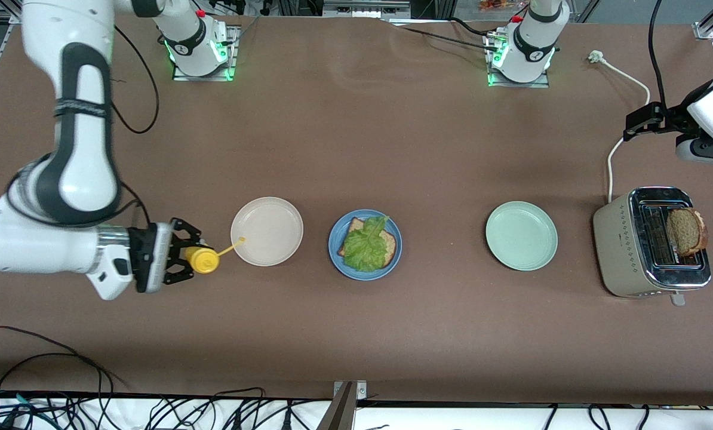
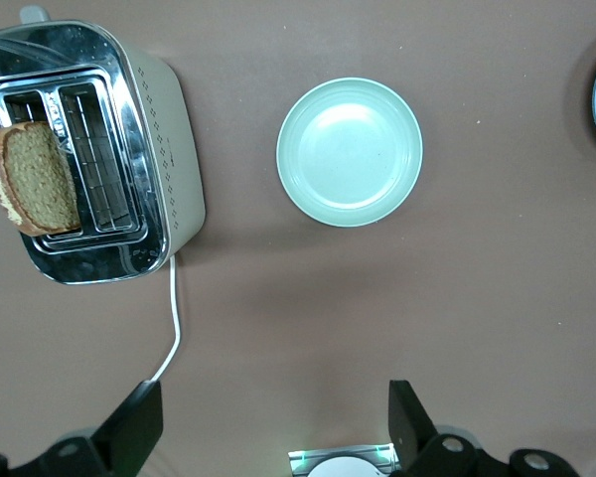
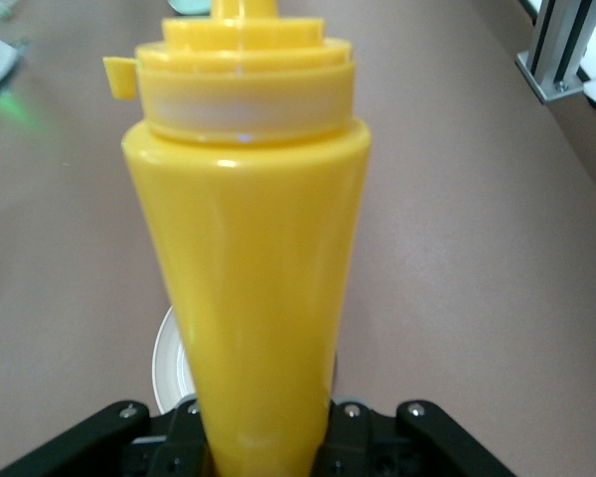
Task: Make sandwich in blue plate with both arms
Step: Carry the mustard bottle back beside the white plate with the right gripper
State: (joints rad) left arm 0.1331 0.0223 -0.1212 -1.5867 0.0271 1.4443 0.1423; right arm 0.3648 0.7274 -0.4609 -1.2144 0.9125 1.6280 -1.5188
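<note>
Mustard bottle (image 1: 203, 260) sat clamped in right gripper (image 1: 180, 260), left gripper (image 2: 268, 422) open; tilting risked squirting beside beige-white plate (image 1: 335, 251).

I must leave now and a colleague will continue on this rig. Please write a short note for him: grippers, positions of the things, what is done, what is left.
Right gripper: shut on the yellow squeeze bottle, beside the beige-white plate.
Left gripper: open, empty, above the table near the toaster.
Blue plate: holds one bread slice with lettuce on it.
Mint-green plate: bare.
Second slice: in the toaster slot.
Done: base slice and lettuce.
Left: top slice onto the lettuce.
</note>
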